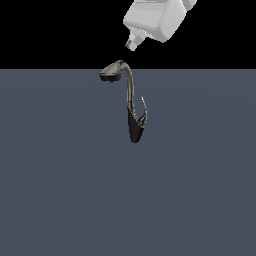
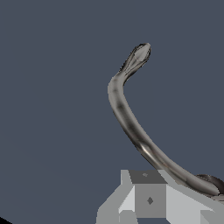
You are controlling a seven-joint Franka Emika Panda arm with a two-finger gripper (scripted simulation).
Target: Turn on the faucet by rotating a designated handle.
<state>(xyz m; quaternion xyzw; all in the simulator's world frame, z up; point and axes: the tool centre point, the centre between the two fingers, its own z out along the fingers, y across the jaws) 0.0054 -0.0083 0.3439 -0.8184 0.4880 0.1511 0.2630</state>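
Note:
The dark faucet (image 1: 132,107) stands upright in the middle of the flat grey floor (image 1: 60,190), its black tapered base at the bottom. Its arched neck ends in a wide spray head (image 1: 111,72) toward the exterior view's left. The handle (image 1: 144,107), a thin curved silvery lever, sticks up from the body on the exterior view's right. My gripper (image 1: 131,43) hangs above the neck's arch, apart from it, with the fingers together and empty. In the wrist view the neck (image 2: 131,127) curves away from my fingers (image 2: 148,199). I cannot pick out the handle there.
Only the flat grey floor (image 2: 48,109) surrounds the faucet; above its far edge the exterior view is black.

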